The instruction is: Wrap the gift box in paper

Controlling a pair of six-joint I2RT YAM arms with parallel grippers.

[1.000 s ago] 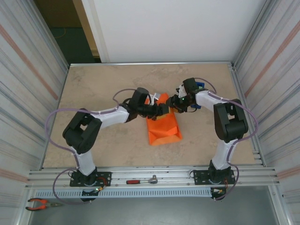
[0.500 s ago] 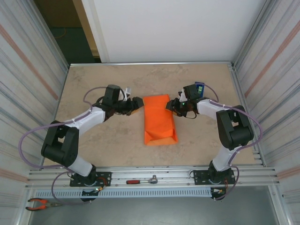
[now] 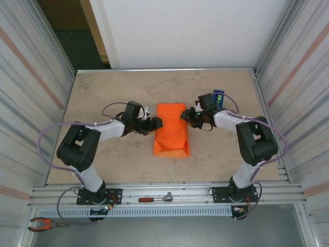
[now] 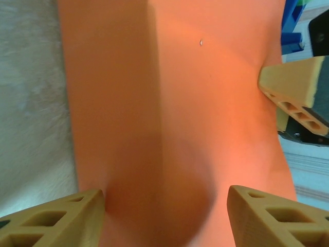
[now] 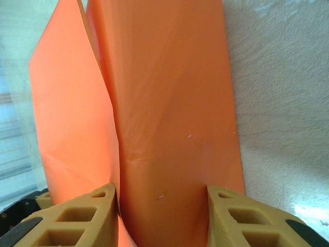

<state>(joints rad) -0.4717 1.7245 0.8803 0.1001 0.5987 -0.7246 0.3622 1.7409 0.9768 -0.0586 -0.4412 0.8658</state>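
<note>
Both parted: left hand [image 3: 157, 123], right hand [image 3: 183, 114], against paper [image 3: 171, 131]

Paper [image 3: 171, 131] on table [image 3: 103, 92]; left hand [image 3: 157, 123] left, right hand [image 3: 184, 116] right.

In the left wrist view the paper [image 4: 195, 103] ran off the top and bottom edges, and both fingers [image 4: 56, 218] of the left gripper [image 4: 164, 206] were cut at the bottom edge. Contact between fingers and paper (overhead view) was too small to tell.
</note>
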